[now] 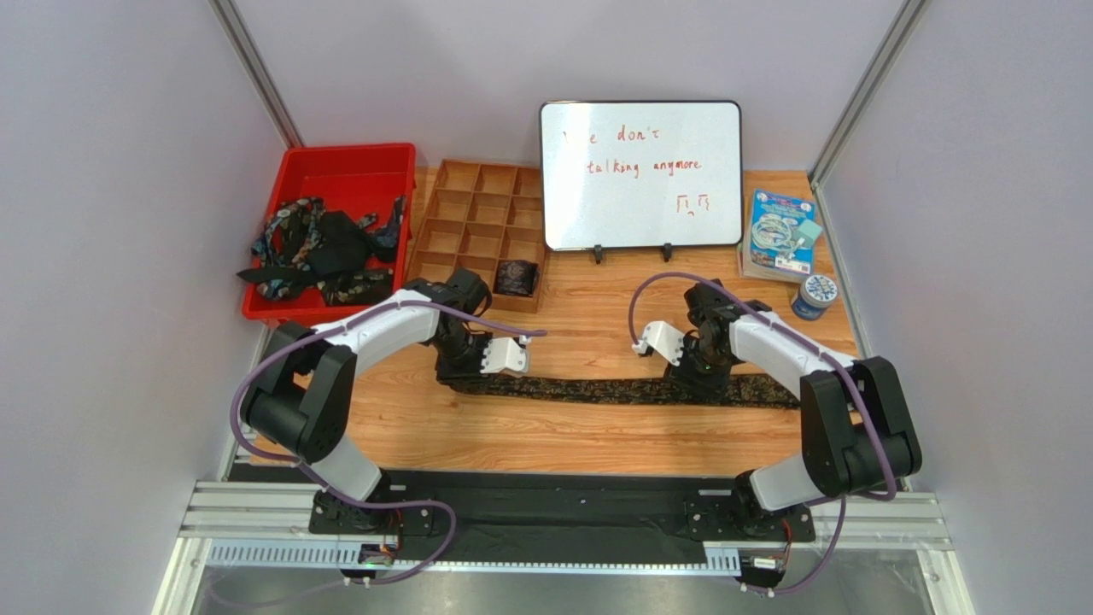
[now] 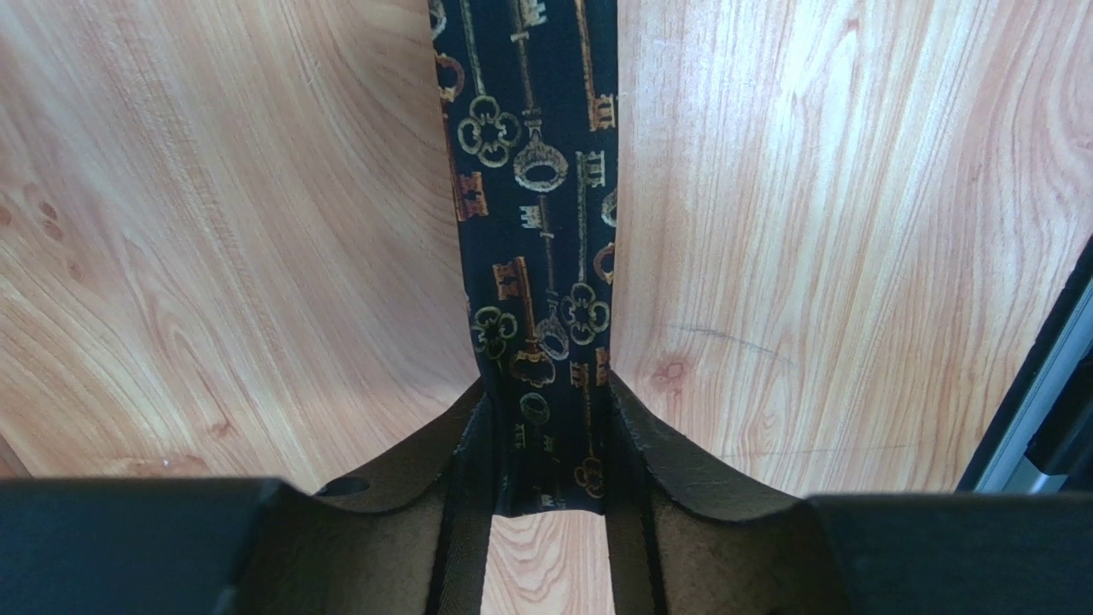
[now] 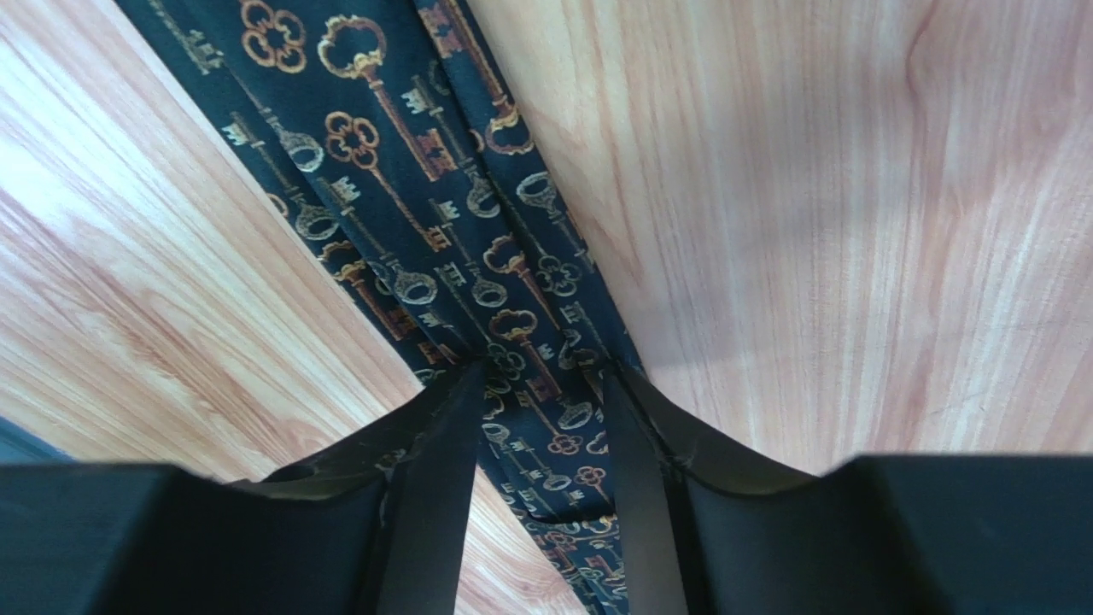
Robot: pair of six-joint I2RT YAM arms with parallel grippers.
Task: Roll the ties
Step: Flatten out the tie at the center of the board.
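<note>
One key-patterned tie (image 1: 616,388) lies flat on the bench (image 1: 565,436). The left claw (image 2: 549,423) and right claw (image 3: 545,410), each half open, straddle it. One rolled tie (image 1: 517,277) sits in the wooden tray (image 1: 459,238).

Key-patterned tie (image 3: 411,218) lies straight across wooden table (image 3: 821,192); parted jaws over it, fabric showing between.
</note>
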